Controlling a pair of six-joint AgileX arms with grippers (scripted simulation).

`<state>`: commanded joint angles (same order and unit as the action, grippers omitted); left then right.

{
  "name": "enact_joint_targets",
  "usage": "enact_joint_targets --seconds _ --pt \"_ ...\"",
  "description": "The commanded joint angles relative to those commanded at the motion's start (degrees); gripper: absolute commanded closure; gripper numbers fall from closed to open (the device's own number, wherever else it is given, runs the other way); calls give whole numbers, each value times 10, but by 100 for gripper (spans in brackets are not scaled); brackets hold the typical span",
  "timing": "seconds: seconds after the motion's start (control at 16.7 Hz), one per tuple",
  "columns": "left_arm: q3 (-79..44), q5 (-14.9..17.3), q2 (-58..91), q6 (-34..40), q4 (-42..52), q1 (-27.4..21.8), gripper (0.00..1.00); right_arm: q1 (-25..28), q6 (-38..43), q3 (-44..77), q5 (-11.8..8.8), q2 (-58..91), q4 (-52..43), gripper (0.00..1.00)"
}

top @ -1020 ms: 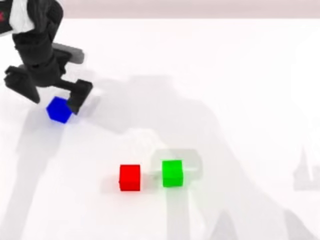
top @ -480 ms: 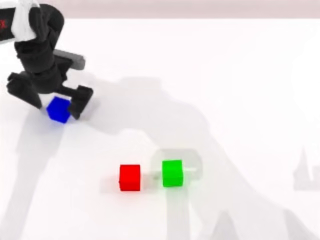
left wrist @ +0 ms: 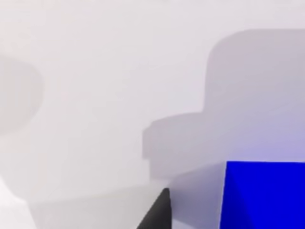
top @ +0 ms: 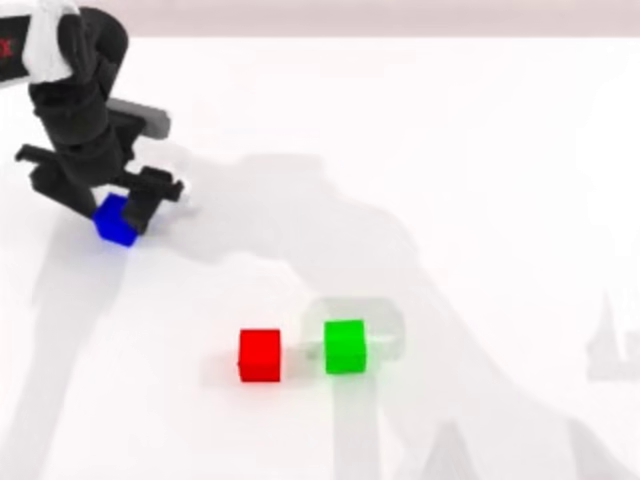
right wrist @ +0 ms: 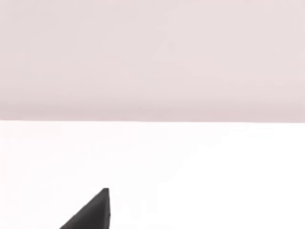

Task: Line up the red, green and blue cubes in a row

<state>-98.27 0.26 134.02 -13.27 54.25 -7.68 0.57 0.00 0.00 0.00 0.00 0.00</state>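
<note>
Top view: left gripper stands at the desk's far left, its fingers narrowed onto the blue cube, which sits between them. Red cube and green cube lie side by side, well apart from the fingers. Right gripper's state: cannot tell.

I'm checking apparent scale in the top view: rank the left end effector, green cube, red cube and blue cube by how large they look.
1. Left end effector, clearly largest.
2. Green cube and red cube, about alike; not ranked.
3. Blue cube shows least, but the end effector partly covers it.
</note>
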Motion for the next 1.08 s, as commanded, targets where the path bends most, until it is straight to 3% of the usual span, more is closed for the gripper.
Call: enact_joint_targets --seconds 0.18,0.24,0.78,1.08 --pt "0 0 0 0 0 0 98 0 0 0 0 0 0 0" --pt "0 0 0 0 0 0 100 0 0 0 0 0 0 0" --pt "-9 5 -20 2 8 -1 100 0 0 0 0 0 0 0" --pt "-72 4 -41 2 99 5 100 0 0 0 0 0 0 0"
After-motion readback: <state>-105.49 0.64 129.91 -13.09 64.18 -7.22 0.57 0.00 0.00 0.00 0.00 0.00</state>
